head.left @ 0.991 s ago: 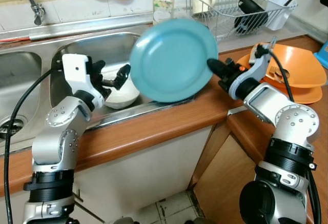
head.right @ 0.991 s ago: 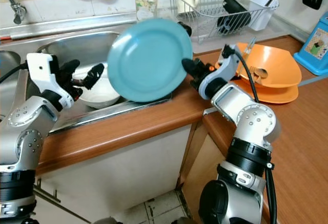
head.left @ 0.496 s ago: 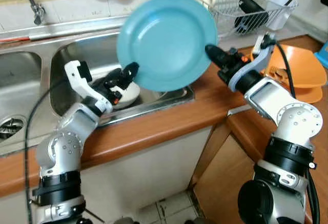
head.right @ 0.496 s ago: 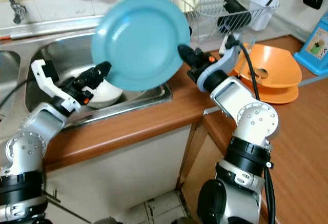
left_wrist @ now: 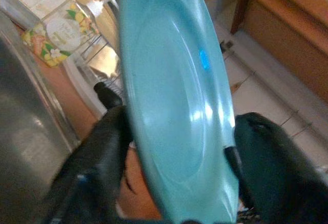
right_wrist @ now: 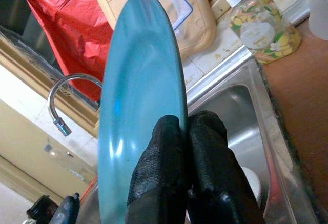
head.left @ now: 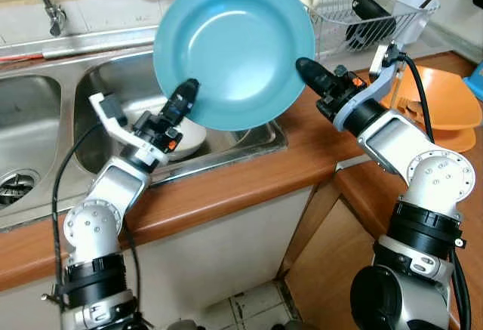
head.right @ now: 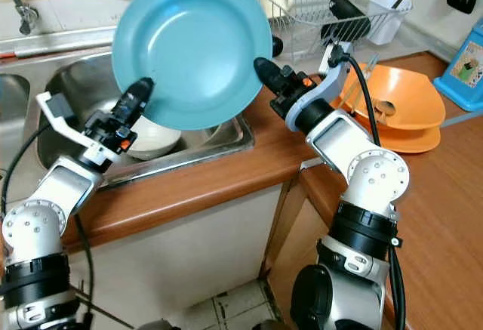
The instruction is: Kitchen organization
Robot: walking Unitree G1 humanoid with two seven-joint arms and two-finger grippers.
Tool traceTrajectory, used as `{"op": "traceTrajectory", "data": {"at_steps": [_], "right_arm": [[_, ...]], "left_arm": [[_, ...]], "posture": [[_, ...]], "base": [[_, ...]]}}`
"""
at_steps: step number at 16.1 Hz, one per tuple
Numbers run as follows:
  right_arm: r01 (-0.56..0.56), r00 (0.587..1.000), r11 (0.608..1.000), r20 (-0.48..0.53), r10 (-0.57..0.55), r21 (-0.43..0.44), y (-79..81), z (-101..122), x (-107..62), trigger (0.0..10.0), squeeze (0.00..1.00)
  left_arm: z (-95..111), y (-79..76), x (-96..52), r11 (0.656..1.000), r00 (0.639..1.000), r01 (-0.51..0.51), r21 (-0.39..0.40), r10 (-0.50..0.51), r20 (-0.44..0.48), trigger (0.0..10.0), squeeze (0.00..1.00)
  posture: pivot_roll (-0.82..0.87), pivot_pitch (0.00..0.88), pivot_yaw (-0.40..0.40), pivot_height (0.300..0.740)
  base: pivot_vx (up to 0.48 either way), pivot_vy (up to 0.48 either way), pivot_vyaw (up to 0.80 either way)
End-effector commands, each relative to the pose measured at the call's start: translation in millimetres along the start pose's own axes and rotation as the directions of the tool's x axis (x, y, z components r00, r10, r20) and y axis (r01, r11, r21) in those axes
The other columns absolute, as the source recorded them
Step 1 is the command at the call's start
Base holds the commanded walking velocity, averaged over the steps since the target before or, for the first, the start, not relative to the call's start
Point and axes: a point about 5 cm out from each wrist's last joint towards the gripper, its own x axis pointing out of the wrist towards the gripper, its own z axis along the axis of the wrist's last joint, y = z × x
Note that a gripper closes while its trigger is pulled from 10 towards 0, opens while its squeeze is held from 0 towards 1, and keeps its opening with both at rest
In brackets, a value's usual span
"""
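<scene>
The blue plate (head.left: pixel 234 47) is held upright above the sink (head.left: pixel 113 81), near the counter (head.left: pixel 249 175) edge. Its right rim is pinched by the right gripper (head.left: pixel 302 69). The left gripper (head.left: pixel 186 92) is spread around its lower left rim.

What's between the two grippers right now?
The teal plate, held up on edge over the sink: right gripper pinches one rim, left gripper straddles the opposite rim, per the left eye view.
</scene>
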Motion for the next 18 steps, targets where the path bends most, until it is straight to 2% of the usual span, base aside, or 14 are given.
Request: {"op": "traceTrajectory", "data": {"at_steps": [1,7,18], "right_arm": [[-0.04,0.999,0.999,-0.005,0.039,-0.022,8.4,0.0,-0.7,0.0,0.0],[-0.029,0.999,0.999,-0.031,0.028,-0.021,6.6,-6.5,-2.2,0.0,0.0],[-0.01,0.999,0.999,-0.047,0.008,-0.038,3.7,-10.9,-3.2,0.0,0.0]], "left_arm": [[-0.2,-2.8,0.2,0.999,0.999,0.035,-0.024,-0.035,0.009,0.0,0.0],[-2.2,-7.6,-2.7,0.996,0.998,0.067,-0.055,-0.066,0.022,0.0,0.0],[-4.5,3.8,-4.0,1.0,1.0,-0.03,-0.003,0.03,0.0,0.0,0.0]], "posture": [[-0.07,0.0,-0.003,0.74],[-0.07,0.0,-0.002,0.74],[-0.07,0.0,-0.001,0.74]], "base": [[0.0,0.0,0.0],[0.0,0.0,0.0],[0.0,0.0,0.0]]}}
